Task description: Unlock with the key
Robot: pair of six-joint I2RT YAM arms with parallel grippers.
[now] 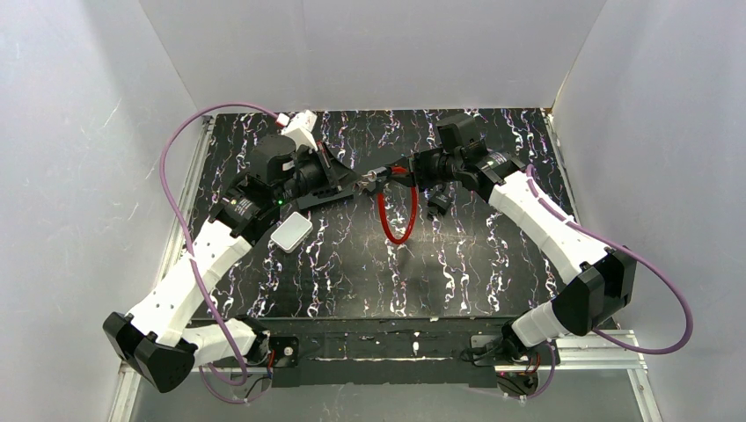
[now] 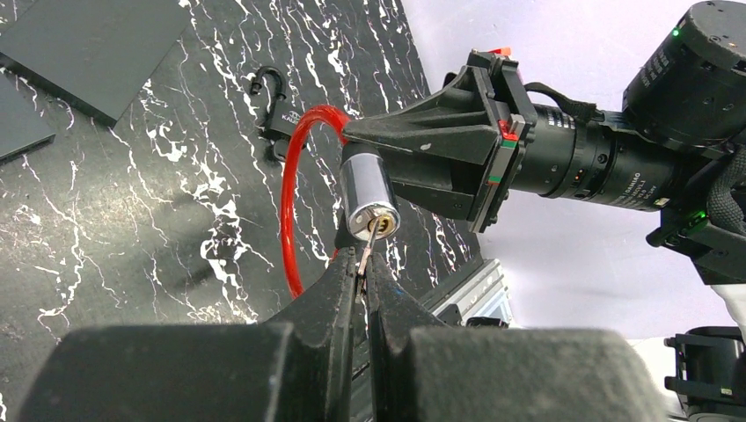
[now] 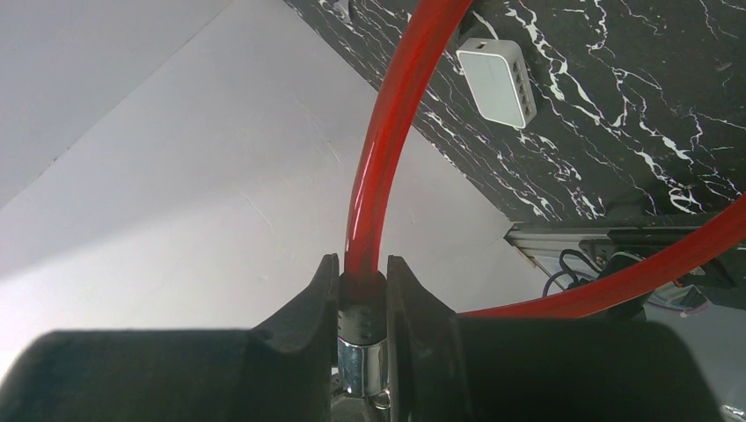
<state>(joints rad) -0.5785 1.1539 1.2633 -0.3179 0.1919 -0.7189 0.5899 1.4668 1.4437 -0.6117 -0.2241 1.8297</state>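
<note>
Pinching key (image 2: 368,246) in left gripper (image 2: 362,281), jaws closed right down on it, nothing but the thin silvery blade poking out past the fingertips. Blade angled up and slightly right from the pinch, tip meeting the keyhole in the round end face of lock (image 2: 368,195); looks entered, depth not readable. Key so directly ahead of left gripper, in line with its fingers, touching both pads, off the table (image 1: 457,264). Gripping lock with right gripper (image 3: 361,290), jaws part open and clamped on the chrome barrel just where the red cable (image 3: 378,158) enters it; barrel filling the gap between both fingers. In left wrist view, right gripper (image 2: 369,167) coming in from the right, one finger above the barrel, one behind and below, keyhole end facing left gripper. From above, left gripper (image 1: 359,186) and right gripper (image 1: 387,174) tip to tip over the far middle of the table, key too small to make out there. Cable (image 1: 396,230) hanging as a loop down from the lock toward the near side, low end in the air above the table. White box (image 1: 291,232) flat on the table beside the left arm, well apart from key and lock.
</note>
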